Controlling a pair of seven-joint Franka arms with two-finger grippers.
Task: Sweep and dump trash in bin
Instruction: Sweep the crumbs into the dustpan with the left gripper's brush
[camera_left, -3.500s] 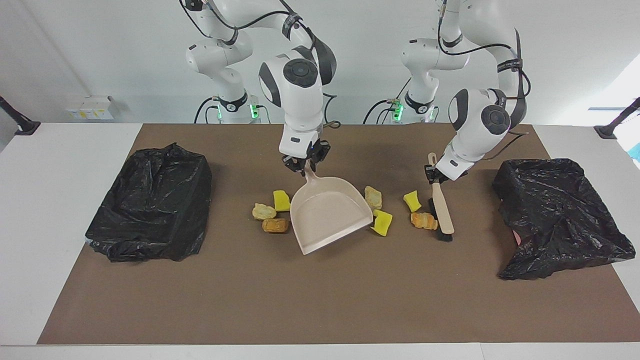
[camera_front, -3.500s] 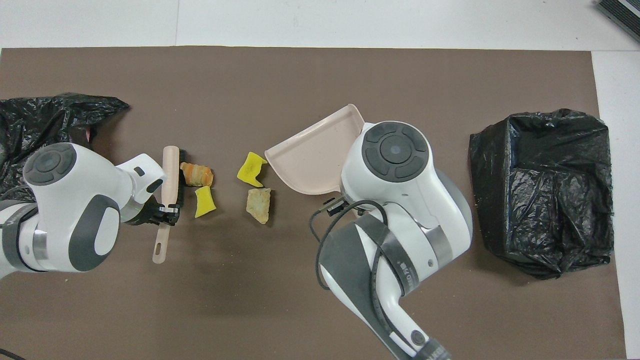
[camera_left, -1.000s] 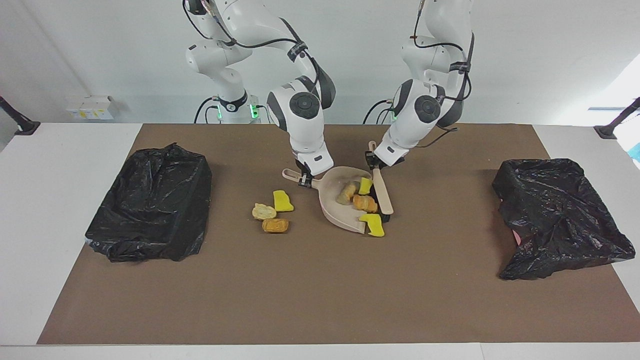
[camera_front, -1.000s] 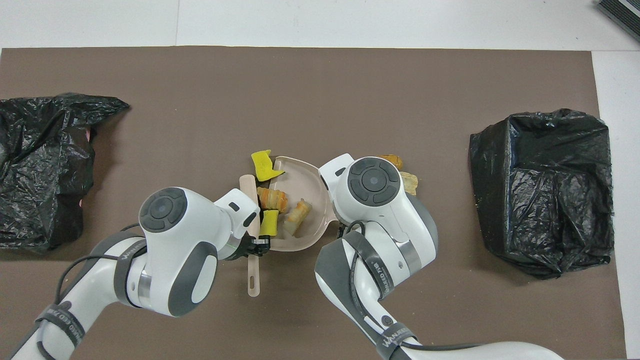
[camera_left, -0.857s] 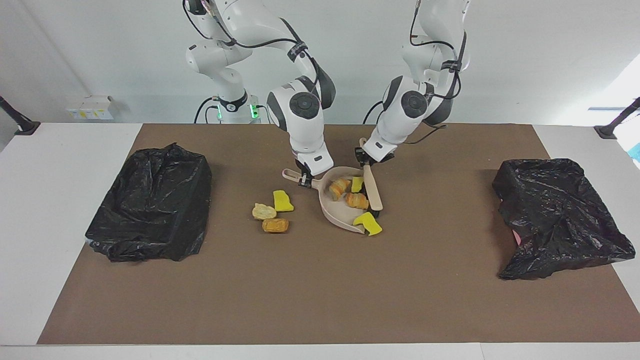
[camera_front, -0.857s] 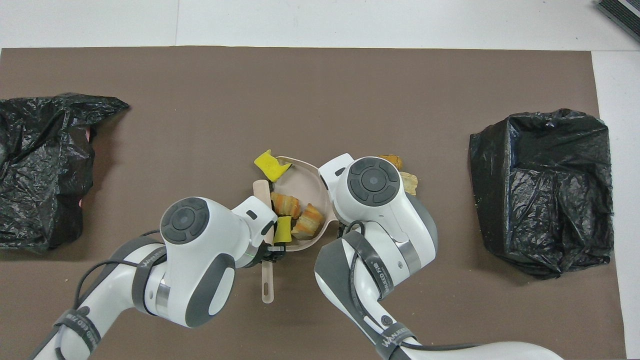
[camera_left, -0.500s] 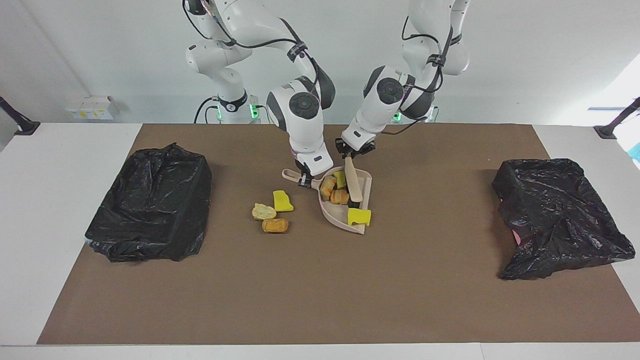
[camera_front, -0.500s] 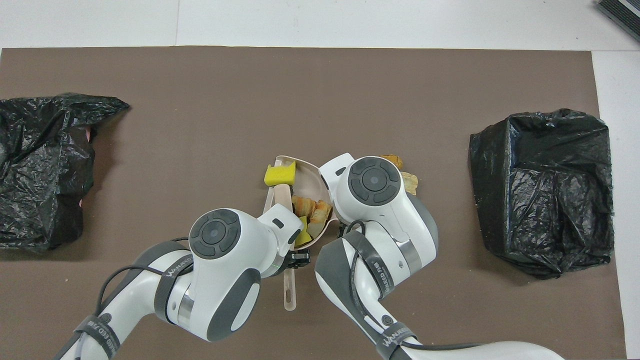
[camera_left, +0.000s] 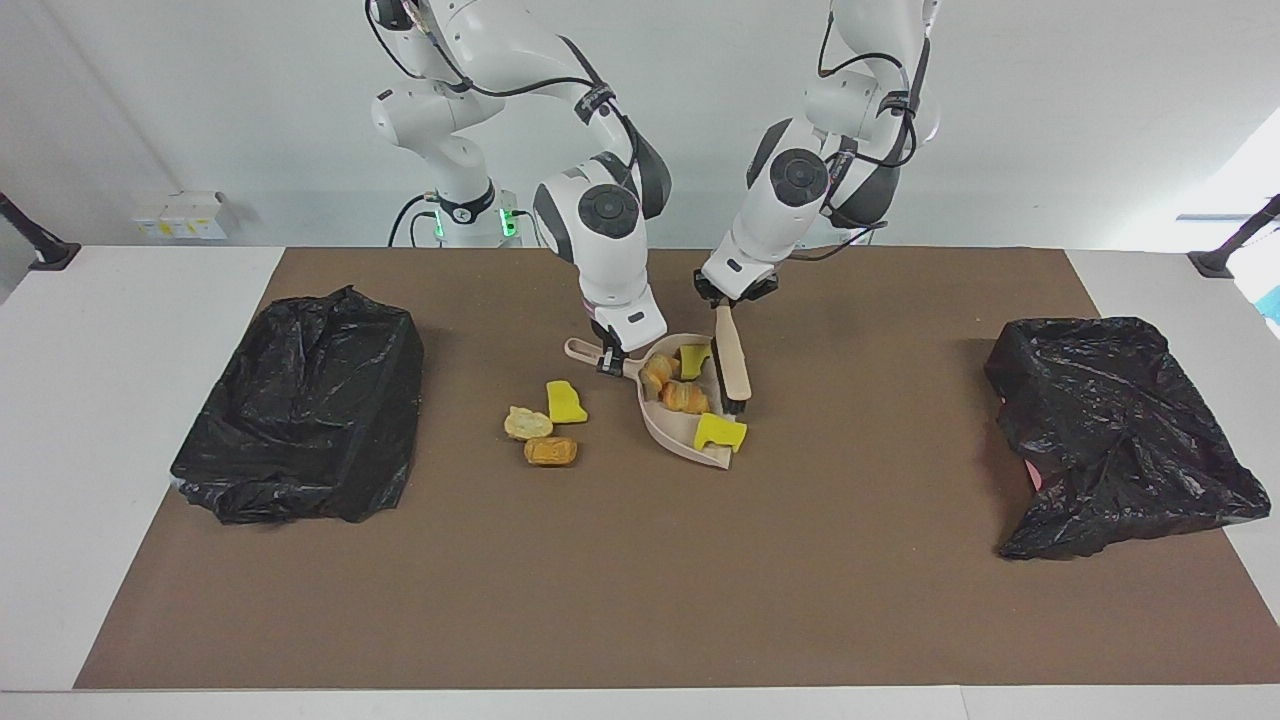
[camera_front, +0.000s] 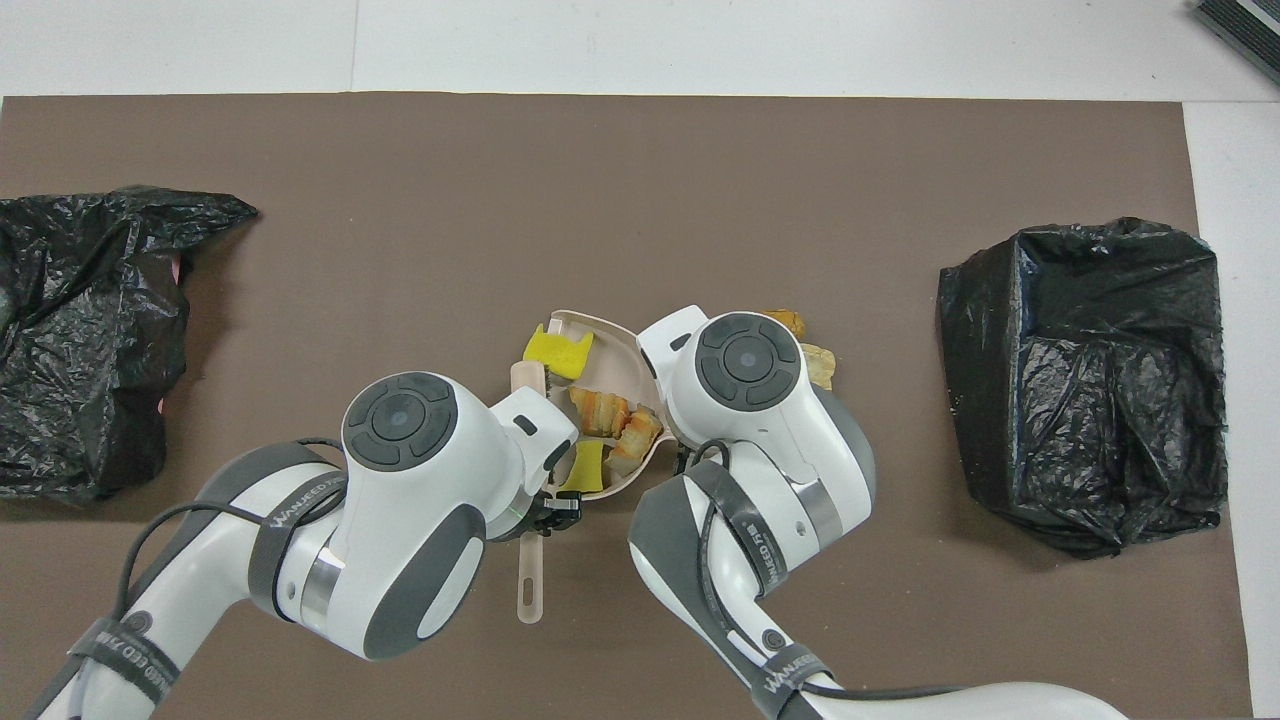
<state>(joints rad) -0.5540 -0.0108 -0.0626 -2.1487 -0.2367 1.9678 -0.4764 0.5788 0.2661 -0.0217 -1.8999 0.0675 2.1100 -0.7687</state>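
Note:
My right gripper (camera_left: 606, 362) is shut on the handle of the beige dustpan (camera_left: 666, 432), which rests tilted on the brown mat. Inside the pan lie several pieces of trash: two orange bread lumps (camera_left: 685, 397) and two yellow sponge chunks (camera_left: 720, 432). My left gripper (camera_left: 726, 298) is shut on the handle of the beige brush (camera_left: 734, 362), whose black bristles stand at the pan's open side. Three more trash scraps (camera_left: 551, 452) lie on the mat beside the pan, toward the right arm's end. In the overhead view the dustpan (camera_front: 615, 350) and brush handle (camera_front: 528, 585) show between the two wrists.
A box-shaped bin lined with a black bag (camera_left: 300, 410) stands at the right arm's end of the mat. A crumpled black bag (camera_left: 1120, 430) lies at the left arm's end. Both show in the overhead view, the bin (camera_front: 1085, 380) and the bag (camera_front: 80, 330).
The brush pushed the scraps deep into the dustpan, then drew back to the pan's open side. The last yellow chunk now sits on the pan's lip. The right arm moved down.

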